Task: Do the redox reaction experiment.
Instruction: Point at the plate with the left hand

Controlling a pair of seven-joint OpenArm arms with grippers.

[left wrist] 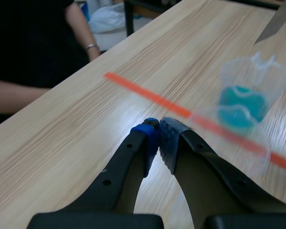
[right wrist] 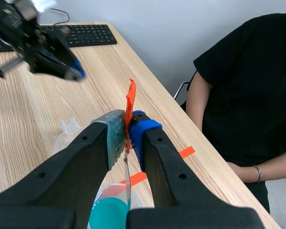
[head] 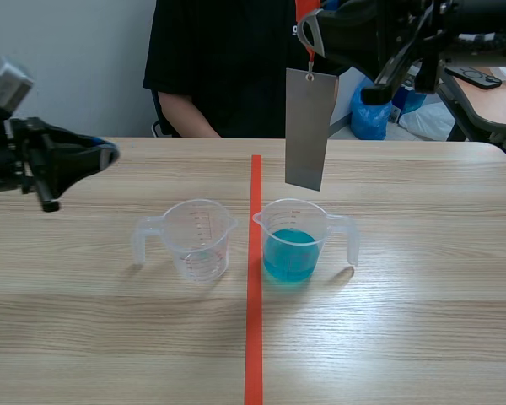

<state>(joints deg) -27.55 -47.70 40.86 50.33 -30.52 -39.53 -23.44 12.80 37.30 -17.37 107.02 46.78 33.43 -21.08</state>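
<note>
Right claw (right wrist: 127,128) pinches the orange strip (right wrist: 130,101) — your one metal plate (head: 309,128) hangs over the blue-filled cup (head: 293,243); empty cup (head: 198,240) beside; left claw (left wrist: 158,130) closed, bare — person (head: 228,59) opposite.

Two clear plastic measuring jugs share my one wooden table (head: 422,321): one empty (head: 198,239), one holding blue liquid (head: 297,240). Also counted are one flat grey metal plate (head: 309,128), one orange ribbon (right wrist: 129,107), one orange-red tape line (head: 254,337), one black keyboard (right wrist: 86,34), one person in black (head: 228,59), and my own two black grippers, left (left wrist: 158,131) and right (right wrist: 128,126).
</note>
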